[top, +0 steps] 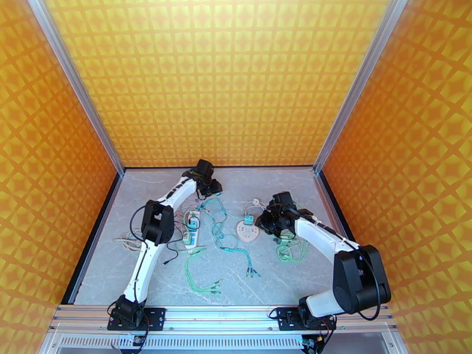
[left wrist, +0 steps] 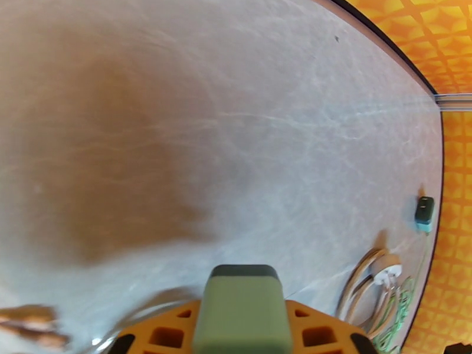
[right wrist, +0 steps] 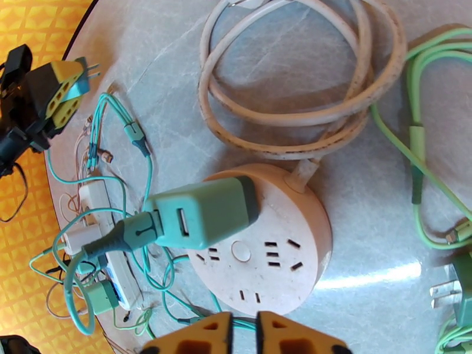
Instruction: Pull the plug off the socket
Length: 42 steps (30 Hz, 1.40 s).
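The plug to pull is a teal USB charger block (right wrist: 200, 213) seated in the far-left slot of the round white socket (right wrist: 277, 255), with a teal cable (right wrist: 118, 237) running out of its face and away from the socket. The socket sits on the grey worktop (top: 283, 272), and its own white cord (right wrist: 307, 113) lies coiled just beyond it. The block looks like light, rigid, smooth plastic, so the hold should probably be across its two flat sides close to the socket, not on the soft cable. The socket also looks light and may lift with the plug unless it is pinned or the pull is straight. No brand, label or writing is legible on either. The right gripper (right wrist: 256, 328) hangs on the near side of the socket, its jaws parted by a thin slit and holding nothing. The left gripper (top: 211, 187), well off to the far left of the socket, has its jaws clenched on a separate grey-green plug (left wrist: 242, 308) with its prongs free.
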Tool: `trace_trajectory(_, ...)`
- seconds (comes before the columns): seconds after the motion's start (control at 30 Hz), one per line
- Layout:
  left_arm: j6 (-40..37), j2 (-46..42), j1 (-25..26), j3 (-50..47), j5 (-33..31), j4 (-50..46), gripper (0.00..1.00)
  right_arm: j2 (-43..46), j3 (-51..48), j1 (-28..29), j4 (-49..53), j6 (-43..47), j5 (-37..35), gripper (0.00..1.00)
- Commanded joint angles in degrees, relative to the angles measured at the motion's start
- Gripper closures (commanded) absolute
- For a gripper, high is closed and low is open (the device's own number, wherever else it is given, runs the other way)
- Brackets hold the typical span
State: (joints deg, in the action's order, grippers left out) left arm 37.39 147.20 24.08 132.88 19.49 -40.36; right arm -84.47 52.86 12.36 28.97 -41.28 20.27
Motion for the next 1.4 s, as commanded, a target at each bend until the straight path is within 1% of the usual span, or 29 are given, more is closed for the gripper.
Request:
trace_trajectory(0.0,3.3,0.6,0.6,1.9,2.5,3.1,0.63,1.8,-1.1,-0.3,1.1,0.4,-2.1,0.77)
trace_trajectory(0.07,2.6,0.1,0.6,1.9,2.4,2.5,0.48,1.6,-1.1,-0.2,1.2,0.8,-2.1,0.76)
trace_trajectory(0.1,2.2,-0.3,0.6,1.9,2.5,2.1,0.45,1.5,-1.1,-0.2,1.2,0.8,-2.0,0.75)
trace_trajectory(0.13,1.7,-0.7,0.6,1.9,2.5,1.8,0.43,1.3,-1.1,-0.2,0.9,0.9,-1.9,0.74)
trace_trajectory(0.2,1.1,-2.1,0.6,1.7,2.4,1.0,0.37,1.0,-1.0,-0.2,0.6,1.2,-2.0,0.72)
trace_trajectory(0.27,0.5,-3.5,0.6,1.3,2.4,0.7,0.36,0.7,-0.8,-0.2,0.5,1.5,-2.4,0.70)
trace_trajectory(0.4,-0.2,-6.9,0.6,-0.7,2.0,0.2,0.28,-0.3,0.0,-0.2,0.7,2.1,-2.3,0.66)
trace_trajectory(0.47,-0.9,-8.5,0.6,-1.3,1.3,-0.6,0.19,-0.4,-0.1,-0.3,0.1,2.1,-2.1,0.65)
trace_trajectory(0.53,-2.0,-9.7,0.6,-1.4,0.8,-1.6,0.16,-0.3,0.1,-0.2,-0.3,2.0,-2.1,0.63)
trace_trajectory(0.63,-4.1,-12.0,1.1,-1.5,-1.9,-3.6,0.00,-0.4,0.4,-0.2,-0.2,2.1,-2.4,0.62)
trace_trajectory(0.7,-5.7,-13.7,1.8,-1.7,-4.5,-5.0,0.01,-0.4,0.6,-0.2,0.0,2.3,-2.5,0.61)
trace_trajectory(0.83,-5.6,-17.1,2.9,-1.8,-9.5,-9.0,0.01,0.0,0.3,-0.2,0.2,2.0,-3.5,0.61)
trace_trajectory(0.93,-7.5,-20.1,4.7,-4.0,-12.8,-9.7,0.01,0.4,-0.4,-0.2,0.0,1.5,-4.6,0.61)
trace_trajectory(1.03,-9.0,-23.3,6.8,-7.8,-15.2,-9.4,0.01,0.5,-0.9,-0.2,-0.4,1.0,-5.2,0.64)
trace_trajectory(1.1,-9.4,-25.4,8.2,-11.3,-15.8,-8.3,0.01,0.4,-1.2,-0.2,-0.8,0.6,-5.4,0.69)
trace_trajectory(1.3,-9.2,-30.8,13.2,-21.3,-17.1,-6.0,0.00,0.2,-2.3,-0.3,-1.6,-0.7,-6.6,0.91)
trace_trajectory(1.37,-9.6,-31.7,15.9,-22.8,-18.6,-6.9,0.03,-0.1,-2.6,-0.3,-1.8,-0.9,-6.8,0.97)
